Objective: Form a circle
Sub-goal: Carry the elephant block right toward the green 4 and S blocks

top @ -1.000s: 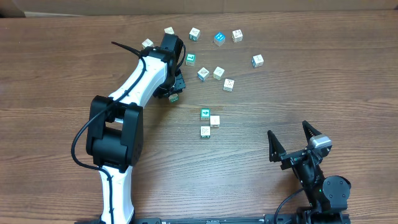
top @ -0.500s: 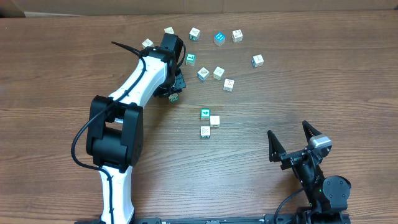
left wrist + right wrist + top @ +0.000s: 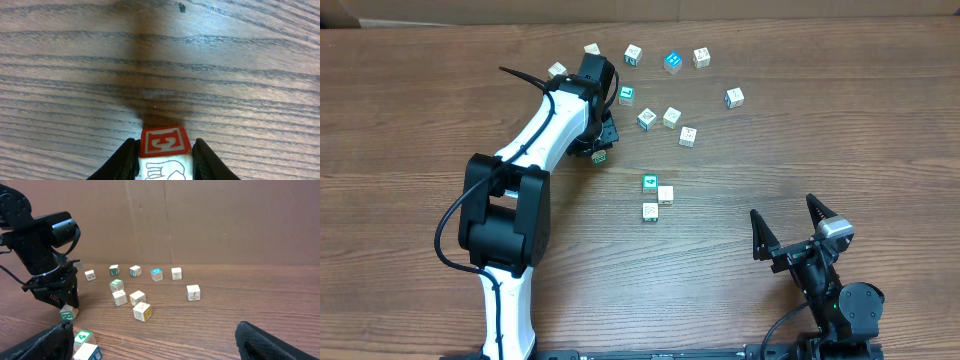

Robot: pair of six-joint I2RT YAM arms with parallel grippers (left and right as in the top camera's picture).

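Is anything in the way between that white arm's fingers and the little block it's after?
Nothing visible. The red-faced block sits right between the left fingers, and the wrist view shows only the wooden table ahead of it.

Wood-grain table (image 3: 420, 120), cardboard backdrop (image 3: 200, 220)

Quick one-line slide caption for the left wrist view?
Left gripper clamps a red-faced cube, wooden table beyond.
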